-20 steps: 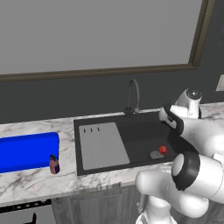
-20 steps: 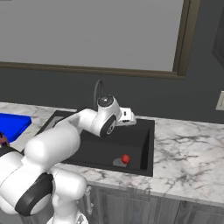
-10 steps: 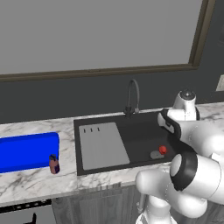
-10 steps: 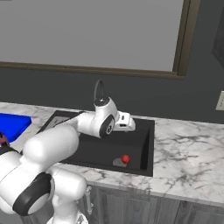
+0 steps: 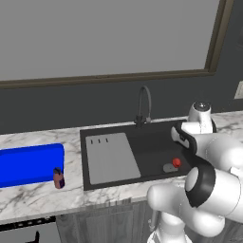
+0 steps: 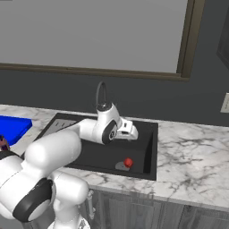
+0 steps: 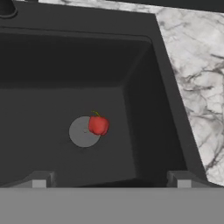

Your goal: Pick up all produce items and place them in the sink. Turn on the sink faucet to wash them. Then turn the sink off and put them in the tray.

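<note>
Judging from how things lie, the red fruit (image 7: 98,124) already rests in the sink (image 5: 152,144), and the step in hand seems to be reaching down to pick it up. To do this well, the arm should probably line up over the fruit first, then go down into the basin with the jaws open, and keep clear of the basin rim so that it is not knocked. The gripper (image 7: 109,179) hangs above the basin with its jaws spread wide and nothing between them. In the hand view the fruit sits on the sink floor, touching the edge of the round grey drain (image 7: 83,131), and it lies beyond the jaws and roughly on the line between them, well apart from both tips. The blue tray (image 5: 29,164) waits on the counter on the far side of the sink's grey drainboard (image 5: 111,156), beside a small brown-red cylinder (image 5: 58,179).
</note>
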{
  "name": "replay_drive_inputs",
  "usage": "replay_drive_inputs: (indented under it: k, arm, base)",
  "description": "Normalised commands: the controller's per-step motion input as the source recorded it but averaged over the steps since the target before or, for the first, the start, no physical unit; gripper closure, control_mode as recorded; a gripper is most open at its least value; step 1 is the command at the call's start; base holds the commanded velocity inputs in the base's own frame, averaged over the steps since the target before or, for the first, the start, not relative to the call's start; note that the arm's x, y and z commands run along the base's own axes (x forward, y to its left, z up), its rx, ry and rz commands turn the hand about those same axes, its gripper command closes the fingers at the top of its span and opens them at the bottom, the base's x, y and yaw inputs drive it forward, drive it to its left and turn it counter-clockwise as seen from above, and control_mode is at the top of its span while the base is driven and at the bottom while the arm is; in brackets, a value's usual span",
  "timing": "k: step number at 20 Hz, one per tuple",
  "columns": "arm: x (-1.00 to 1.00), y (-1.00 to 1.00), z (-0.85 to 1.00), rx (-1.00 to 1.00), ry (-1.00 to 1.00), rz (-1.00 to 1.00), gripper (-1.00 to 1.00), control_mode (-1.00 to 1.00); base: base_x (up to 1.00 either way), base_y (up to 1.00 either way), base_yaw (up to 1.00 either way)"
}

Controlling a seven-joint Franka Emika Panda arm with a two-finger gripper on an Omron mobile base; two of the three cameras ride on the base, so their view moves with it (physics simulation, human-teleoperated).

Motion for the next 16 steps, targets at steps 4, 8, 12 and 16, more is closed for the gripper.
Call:
replay_drive_inputs:
  k: [4, 8, 12, 16]
  arm:
    - [0.00, 0.05, -0.15, 0.01, 0.04, 0.00, -1.00, -1.00]
    - [0.00, 0.05, -0.08, 0.01, 0.00, 0.00, -1.00, -1.00]
    - [0.00, 0.11, -0.13, 0.00, 0.00, 0.00, -1.00, -1.00]
    - [0.01, 0.12, -0.19, 0.00, 0.00, 0.00, -1.00, -1.00]
  base:
    - [0.00, 0.00, 0.00]
    - [0.00, 0.00, 0.00]
    - [0.00, 0.00, 0.00]
    - [0.00, 0.00, 0.00]
